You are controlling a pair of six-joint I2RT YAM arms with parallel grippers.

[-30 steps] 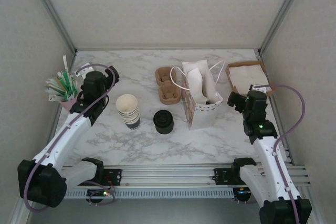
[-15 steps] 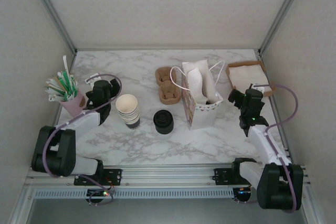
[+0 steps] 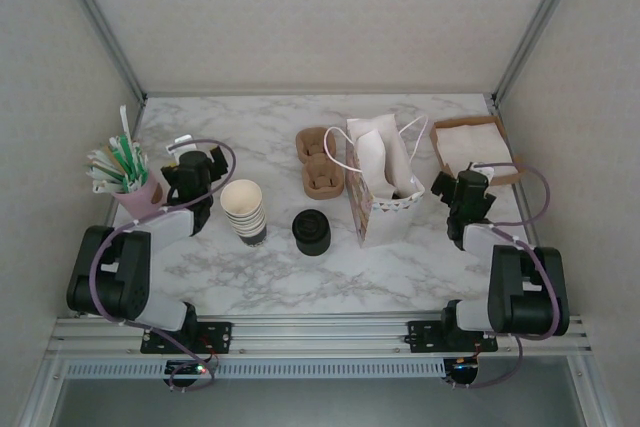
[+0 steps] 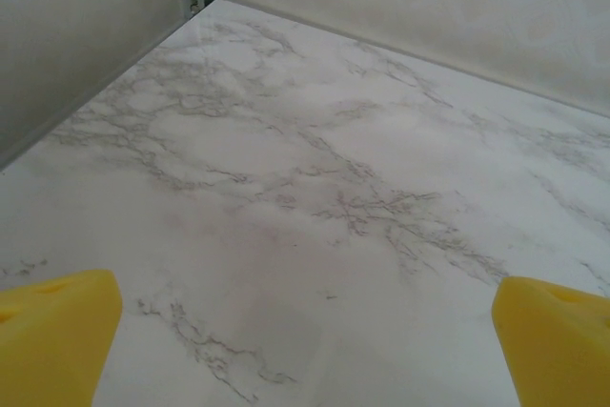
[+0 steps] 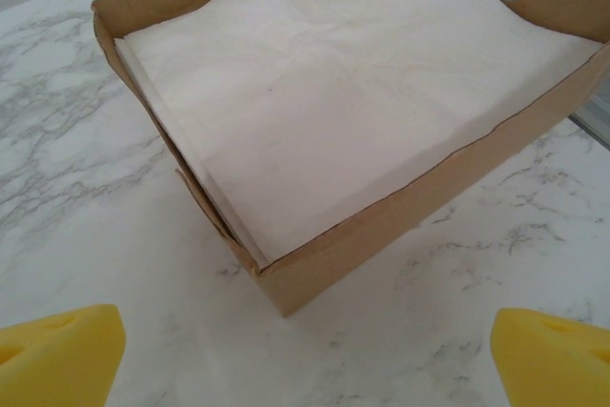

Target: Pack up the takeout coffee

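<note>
Before the right tool [image 5: 305, 355], a cardboard tray [image 5: 400, 226] holds white napkins [image 5: 334, 111].

marble table [image 3: 400, 267]: cups [image 3: 243, 209], black lids [image 3: 311, 232], bag [image 3: 380, 197], carrier [image 3: 320, 163], napkin box [image 3: 470, 143], straw cup [image 3: 137, 197]

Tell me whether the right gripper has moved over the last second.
Yes. In the top view the right gripper has moved down, closer to the table, while its arm folded back toward its base.
</note>
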